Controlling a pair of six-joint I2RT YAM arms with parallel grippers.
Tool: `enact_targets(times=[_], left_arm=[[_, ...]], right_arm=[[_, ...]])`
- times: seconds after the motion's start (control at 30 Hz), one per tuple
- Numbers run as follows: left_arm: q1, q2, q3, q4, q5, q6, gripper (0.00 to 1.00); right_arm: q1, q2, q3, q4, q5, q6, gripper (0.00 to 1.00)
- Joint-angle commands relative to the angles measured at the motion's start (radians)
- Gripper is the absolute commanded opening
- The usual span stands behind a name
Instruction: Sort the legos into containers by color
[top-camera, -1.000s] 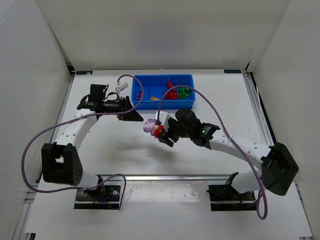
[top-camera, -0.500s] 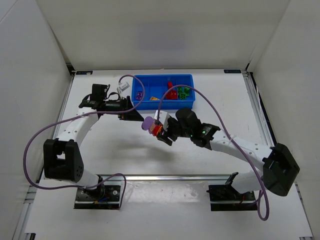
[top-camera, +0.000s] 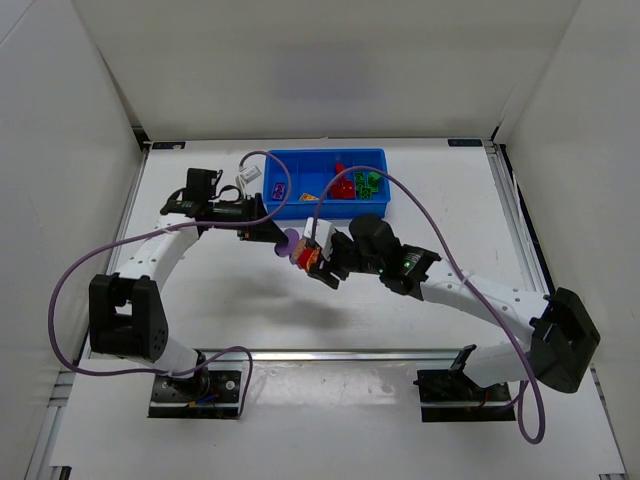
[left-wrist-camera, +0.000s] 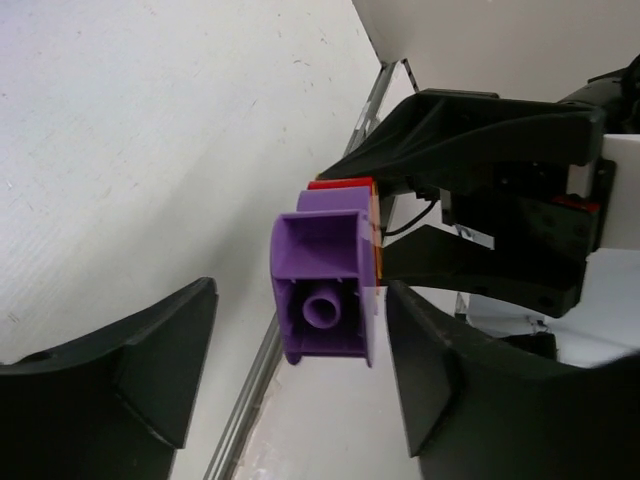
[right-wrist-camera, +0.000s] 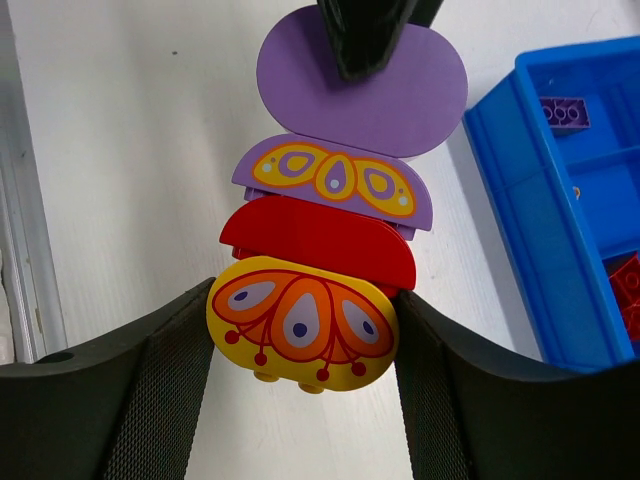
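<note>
Four stacked legos (right-wrist-camera: 320, 240), purple through red to yellow, hung just on the near side of the blue tray (top-camera: 326, 152). The yellow end sat clamped in the right gripper (right-wrist-camera: 303, 335). The left gripper (left-wrist-camera: 302, 300), fingers wide, straddled the purple block (left-wrist-camera: 320, 250), seemingly to pull it free.

We see L gripper (left-wrist-camera: 302, 288) jaws wide apart, purple lego (left-wrist-camera: 325, 300) between them, hollow underside & centre tube facing cam. Behind it, orange/red slivers of the lego stack (left-wrist-camera: 342, 184), clamped by R gripper (left-wrist-camera: 372, 222) above white table (left-wrist-camera: 150, 120).
</note>
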Motion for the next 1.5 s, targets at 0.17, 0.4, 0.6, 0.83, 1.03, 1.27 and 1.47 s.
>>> enact_targets(times=[0.17,0.4,0.6,0.83,1.03,1.27,1.47], left_arm=[[-0.008,-0.005,0.021,0.002,0.022,0.025,0.51],[-0.01,-0.031,0.03,0.0,0.002,0.05,0.1],[0.006,-0.025,0.06,0.002,-0.008,0.051,0.1],[0.038,0.033,0.166,0.006,-0.094,0.064,0.1],[0.012,0.169,0.365,0.018,-0.442,0.065,0.1],[-0.065,0.367,0.602,0.014,-0.823,0.102,0.14],[-0.109,0.501,0.737,0.014,-0.941,0.116,0.2]], right_arm=[[0.014,-0.01,0.059,0.069,-0.008,-0.008,0.03],[0.014,-0.023,0.011,0.055,0.01,-0.029,0.03],[0.011,-0.067,-0.067,0.032,0.019,-0.04,0.02],[0.011,-0.125,-0.121,-0.027,0.044,-0.037,0.02],[-0.011,-0.144,-0.116,-0.055,0.067,-0.002,0.02],[-0.072,-0.118,-0.059,-0.074,0.067,0.081,0.03],[-0.106,-0.099,-0.03,-0.083,0.053,0.104,0.03]])
